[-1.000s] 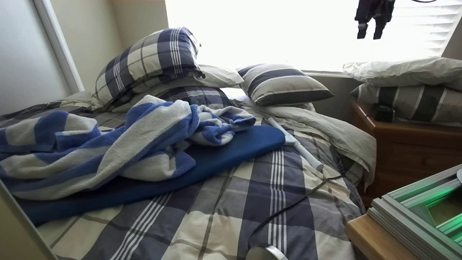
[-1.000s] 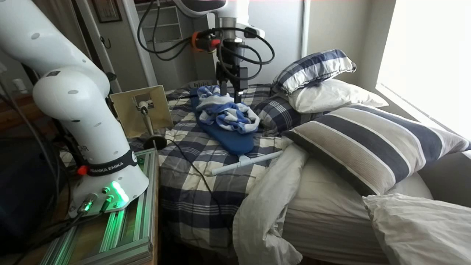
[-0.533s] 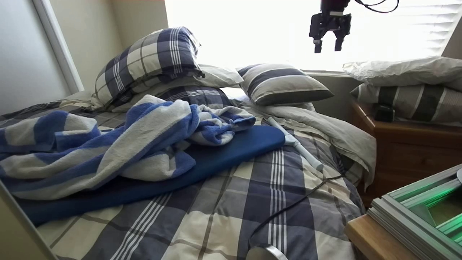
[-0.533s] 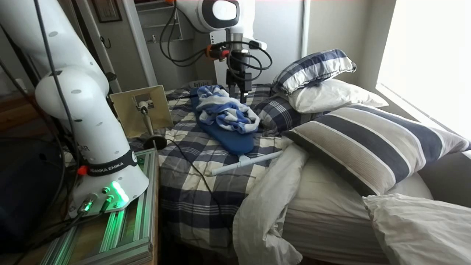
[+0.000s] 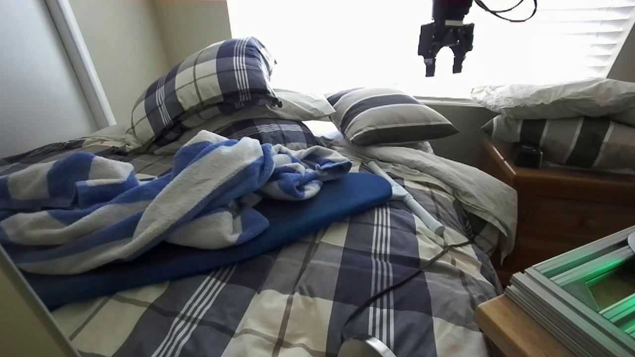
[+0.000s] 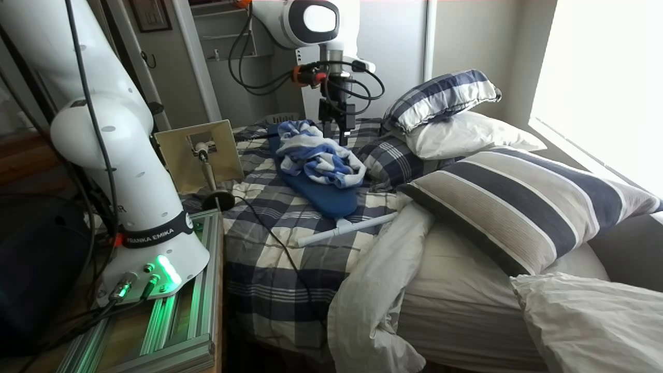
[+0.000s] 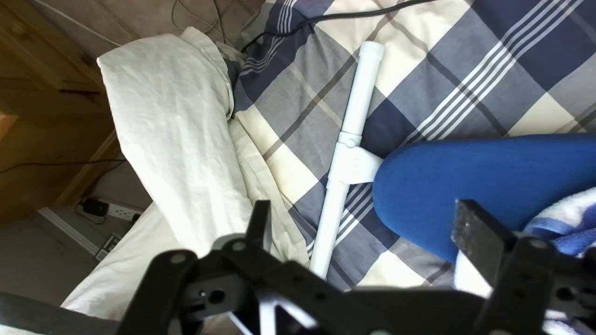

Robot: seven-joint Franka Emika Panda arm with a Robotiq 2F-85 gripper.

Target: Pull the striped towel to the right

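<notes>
The blue-and-white striped towel lies bunched on a blue ironing board on the bed. It also shows in an exterior view, and part of it is at the right edge of the wrist view. My gripper hangs in the air, higher than the towel, with its fingers pointing down. In the wrist view my gripper is open and nothing is between its fingers. There the rounded end of the board and its white foot bar lie below the jaws, with the towel beside the right finger.
A plaid pillow and a striped cushion lie at the window end of the bed. A lamp stands near the robot base, its black cord running across the plaid bedding. A wooden nightstand carries more pillows.
My gripper has moved left and a little lower in an exterior view, mostly between the two earlier frames and slightly since. The towel and board have not moved.
</notes>
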